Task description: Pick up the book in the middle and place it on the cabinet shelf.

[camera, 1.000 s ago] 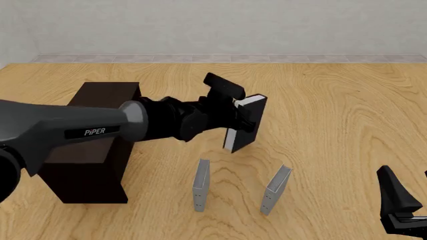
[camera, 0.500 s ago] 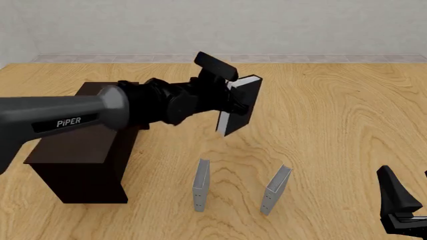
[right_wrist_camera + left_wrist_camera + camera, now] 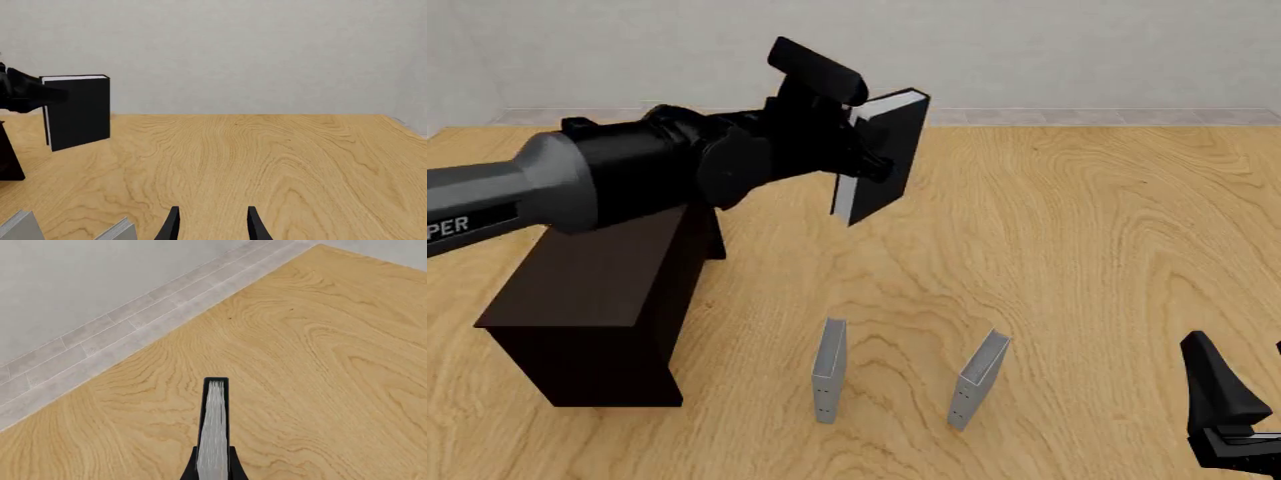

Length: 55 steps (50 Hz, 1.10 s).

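The black book (image 3: pixel 885 152) with white page edges hangs in the air, upright and slightly tilted, above the table and to the right of the cabinet shelf (image 3: pixel 598 285). My left gripper (image 3: pixel 857 150) is shut on the book's page-edge side. In the left wrist view the book (image 3: pixel 213 432) appears edge-on between the fingers (image 3: pixel 189 472). The right wrist view shows the book (image 3: pixel 80 111) at a distance. My right gripper (image 3: pixel 1238 372) rests low at the near right, open and holding nothing (image 3: pixel 213 226).
Two thin grey books (image 3: pixel 829 370) (image 3: pixel 978 380) stand upright on the wooden table near the front, below the lifted book. The dark brown cabinet has a flat top under my left arm. A grey wall and tiled strip (image 3: pixel 133 315) bound the far table edge.
My left arm has raised the book higher and carried it a little leftward, away from the two grey books. The right arm has not moved.
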Each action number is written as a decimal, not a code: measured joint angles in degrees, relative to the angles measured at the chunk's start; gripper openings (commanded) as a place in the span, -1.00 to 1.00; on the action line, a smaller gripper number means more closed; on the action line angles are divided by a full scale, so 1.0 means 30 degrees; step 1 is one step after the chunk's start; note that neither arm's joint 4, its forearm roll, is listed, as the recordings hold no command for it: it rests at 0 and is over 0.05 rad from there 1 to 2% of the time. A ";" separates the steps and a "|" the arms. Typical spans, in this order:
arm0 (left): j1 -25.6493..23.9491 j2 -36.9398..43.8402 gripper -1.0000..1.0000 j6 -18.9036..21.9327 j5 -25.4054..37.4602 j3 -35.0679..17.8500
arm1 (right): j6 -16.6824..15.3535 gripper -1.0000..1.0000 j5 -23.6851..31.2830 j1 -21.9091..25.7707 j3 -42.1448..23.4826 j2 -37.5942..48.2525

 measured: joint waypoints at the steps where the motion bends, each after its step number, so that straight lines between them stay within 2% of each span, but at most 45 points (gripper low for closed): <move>1: 0.0023 -0.0155 -1.00 0.0069 0.0032 0.0031 | 0.0000 1.00 0.0000 0.0000 0.0000 0.0000; 19: 0.0168 -0.3021 -1.00 0.1599 0.0772 0.0599 | 0.0000 1.00 0.0001 -0.0001 0.0000 -0.0002; 32: 0.0484 -0.5091 -1.00 0.3341 0.0748 0.1308 | 0.0001 1.00 0.0001 -0.0001 0.0000 -0.0001; 55: 0.1248 -0.8573 -1.00 0.6985 -0.1361 0.3514 | -0.0001 1.00 0.0002 -0.0001 0.0000 -0.0003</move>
